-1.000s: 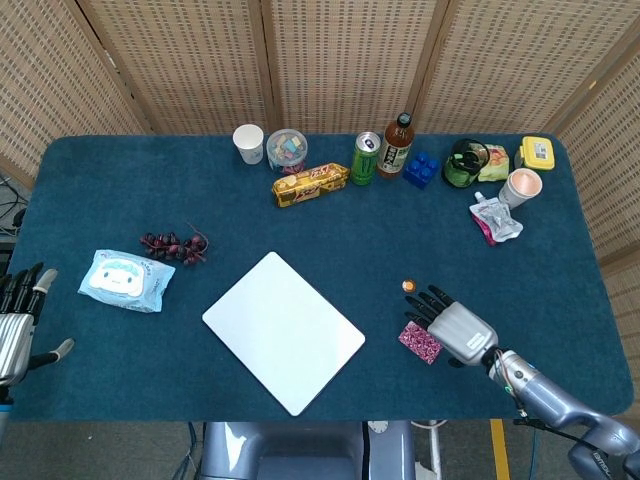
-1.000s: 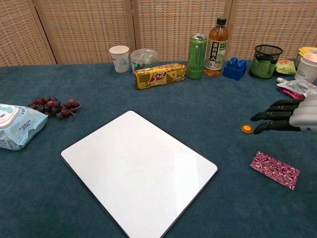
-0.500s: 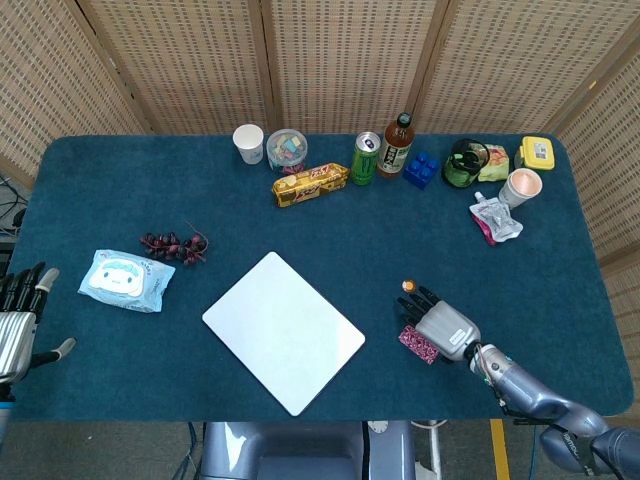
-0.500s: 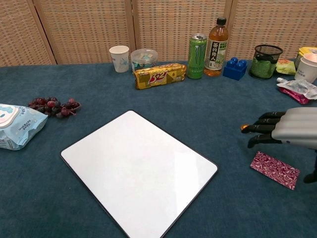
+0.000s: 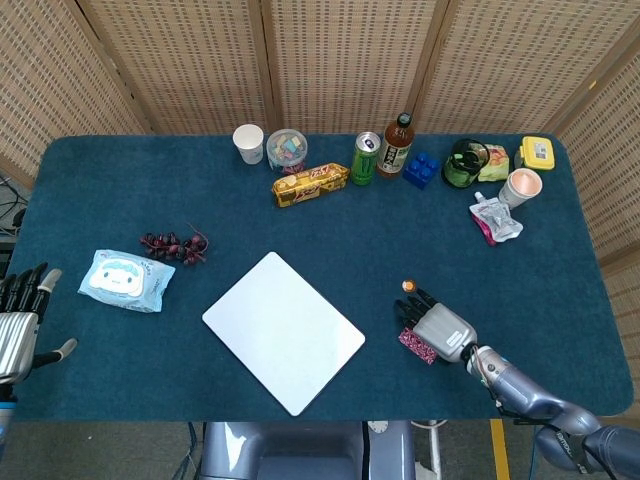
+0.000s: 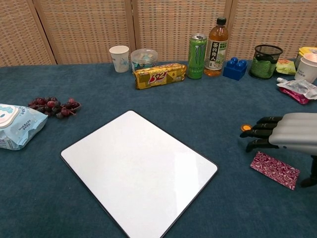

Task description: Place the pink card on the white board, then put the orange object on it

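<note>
The white board lies tilted at the table's front centre with nothing on it. To its right the pink patterned card lies flat on the blue cloth. A small orange object sits just beyond the card. My right hand hovers flat over the card with its dark fingers stretched out, the tips beside the orange object; it holds nothing. At the lower left edge of the head view my left hand stays with its fingers apart, empty.
A row along the back: paper cup, clear tub, snack bar, green can, tea bottle, blue brick, mesh cup. Grapes and a wipes pack lie at the left.
My right hand has sunk lower over the pink card, its fingertips now nearer the orange object. The left hand, card and board have not moved.
</note>
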`<action>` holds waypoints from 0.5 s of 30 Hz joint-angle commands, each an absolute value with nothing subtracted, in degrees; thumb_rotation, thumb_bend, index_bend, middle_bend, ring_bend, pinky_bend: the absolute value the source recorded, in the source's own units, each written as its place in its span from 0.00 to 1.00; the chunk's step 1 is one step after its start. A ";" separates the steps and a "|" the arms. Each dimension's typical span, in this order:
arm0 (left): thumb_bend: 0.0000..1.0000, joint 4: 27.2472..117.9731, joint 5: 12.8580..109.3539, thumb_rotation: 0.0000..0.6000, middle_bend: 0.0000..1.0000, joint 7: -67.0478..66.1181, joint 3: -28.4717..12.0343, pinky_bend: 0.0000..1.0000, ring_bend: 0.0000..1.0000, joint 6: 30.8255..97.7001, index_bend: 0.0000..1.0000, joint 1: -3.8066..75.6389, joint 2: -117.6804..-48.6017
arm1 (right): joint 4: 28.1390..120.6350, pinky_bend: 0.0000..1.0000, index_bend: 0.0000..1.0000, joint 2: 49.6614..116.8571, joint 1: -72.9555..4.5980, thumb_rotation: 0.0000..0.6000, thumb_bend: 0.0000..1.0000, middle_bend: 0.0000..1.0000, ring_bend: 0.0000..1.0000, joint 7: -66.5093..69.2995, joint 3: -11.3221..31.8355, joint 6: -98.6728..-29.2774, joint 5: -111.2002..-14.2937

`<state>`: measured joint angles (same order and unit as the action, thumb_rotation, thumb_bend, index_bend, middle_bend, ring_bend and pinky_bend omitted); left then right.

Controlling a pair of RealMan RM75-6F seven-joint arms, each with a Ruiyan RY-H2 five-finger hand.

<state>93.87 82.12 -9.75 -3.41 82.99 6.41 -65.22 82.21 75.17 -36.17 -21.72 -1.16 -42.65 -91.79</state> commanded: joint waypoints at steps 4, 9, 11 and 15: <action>0.00 93.92 82.09 1.00 0.00 -9.62 -3.41 0.00 0.00 82.95 0.00 6.45 -65.14 | 80.70 0.00 0.22 76.38 -36.42 1.00 0.00 0.00 0.00 -20.53 -2.07 -43.43 -92.33; 0.00 93.98 82.09 1.00 0.00 -9.49 -3.38 0.00 0.00 82.96 0.00 6.45 -65.05 | 79.15 0.00 0.42 77.53 -36.48 1.00 0.03 0.00 0.00 -18.73 -2.66 -44.72 -93.00; 0.00 93.98 82.08 1.00 0.00 -9.48 -3.36 0.00 0.00 82.92 0.00 6.46 -65.05 | 78.79 0.00 0.49 77.82 -36.48 1.00 0.07 0.00 0.00 -17.92 -2.85 -45.10 -93.11; 0.00 94.01 81.95 1.00 0.00 -9.41 -3.38 0.00 0.00 82.81 0.00 6.51 -65.02 | 78.46 0.00 0.57 78.27 -36.41 1.00 0.13 0.00 0.00 -15.37 -3.18 -46.84 -94.11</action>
<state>94.01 81.95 -9.42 -3.38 82.82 6.51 -65.02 78.66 78.02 -36.45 -16.30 -3.00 -46.00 -93.55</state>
